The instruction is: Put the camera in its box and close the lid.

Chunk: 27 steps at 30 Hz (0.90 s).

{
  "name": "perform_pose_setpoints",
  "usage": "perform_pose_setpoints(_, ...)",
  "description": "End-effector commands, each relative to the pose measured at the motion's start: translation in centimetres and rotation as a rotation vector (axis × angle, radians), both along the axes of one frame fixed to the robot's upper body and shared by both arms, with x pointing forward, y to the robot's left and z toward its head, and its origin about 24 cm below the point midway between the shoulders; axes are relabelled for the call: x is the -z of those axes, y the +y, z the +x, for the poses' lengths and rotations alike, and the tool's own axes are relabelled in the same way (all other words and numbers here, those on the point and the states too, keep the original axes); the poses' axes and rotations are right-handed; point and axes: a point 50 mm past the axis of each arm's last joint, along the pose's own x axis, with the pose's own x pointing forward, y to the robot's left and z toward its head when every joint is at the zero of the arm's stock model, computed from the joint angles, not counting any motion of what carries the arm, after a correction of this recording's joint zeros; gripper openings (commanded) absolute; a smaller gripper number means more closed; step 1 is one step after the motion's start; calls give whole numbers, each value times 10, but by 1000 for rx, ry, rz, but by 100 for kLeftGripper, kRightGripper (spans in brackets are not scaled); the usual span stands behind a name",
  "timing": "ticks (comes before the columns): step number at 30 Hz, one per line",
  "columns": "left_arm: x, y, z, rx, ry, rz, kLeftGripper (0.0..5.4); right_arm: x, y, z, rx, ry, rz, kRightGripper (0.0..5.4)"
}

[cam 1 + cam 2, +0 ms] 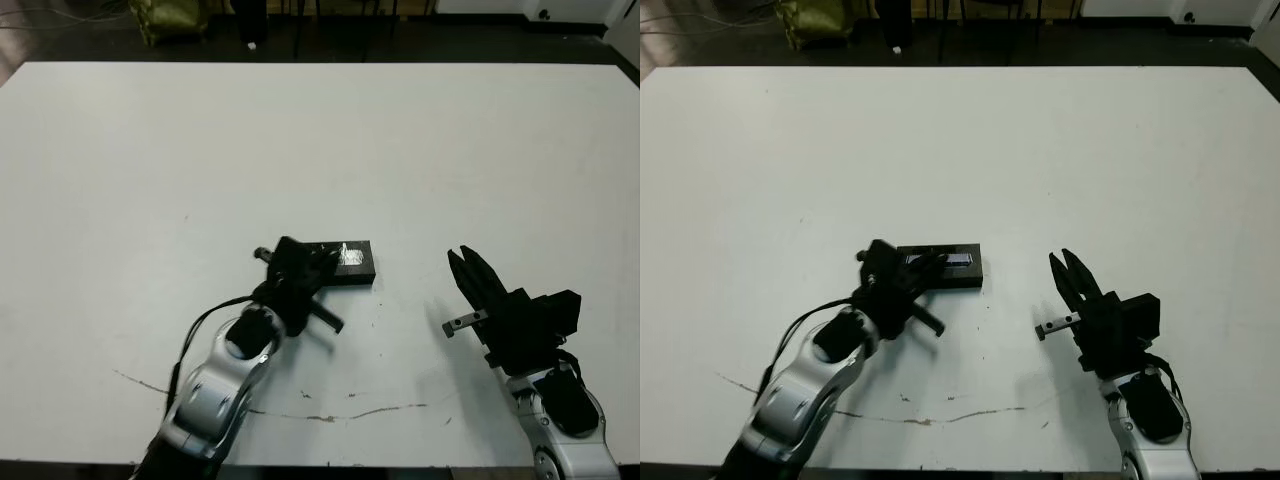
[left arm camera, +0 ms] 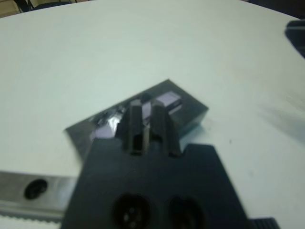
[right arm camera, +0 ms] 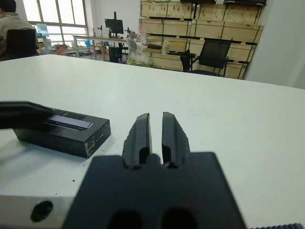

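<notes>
On a wide white table (image 1: 320, 140), marked near its front edge by a thin dark scratch and a few specks, a closed black box sits with its lid (image 3: 66, 125) on top, a shiny strip along the face. Whether the camera is inside cannot be seen. Moving its closed fingertips just over the lid is the left gripper (image 2: 149, 114). Well apart to the right, the right gripper (image 3: 156, 131) hovers with fingers nearly together, holding nothing. Beyond the table are wooden crates, office chairs, desks and bright windows.
</notes>
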Motion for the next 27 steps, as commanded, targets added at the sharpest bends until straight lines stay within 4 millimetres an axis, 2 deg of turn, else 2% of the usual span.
perform_pose_setpoints(1,-19,21,-6,-57,-100,-39,3,3,-1,-2,19,23,7,0)
perform_pose_setpoints(4,-36,44,-11,-168,-197,-62,3,3,-1,-2,27,18,0,0)
perform_pose_setpoints(7,-44,68,-16,-272,-268,-95,3,2,-2,-3,42,19,0,0)
perform_pose_setpoints(11,-47,102,-20,-406,-394,-101,3,2,-4,0,44,7,10,0)
perform_pose_setpoints(14,-42,119,-22,-469,-466,-103,3,2,-3,0,56,4,13,0)
perform_pose_setpoints(20,-25,133,-26,-594,-476,-148,3,0,-4,1,69,3,15,0)
perform_pose_setpoints(27,-9,134,-19,-627,-411,-152,3,-2,-5,2,82,-23,36,0)
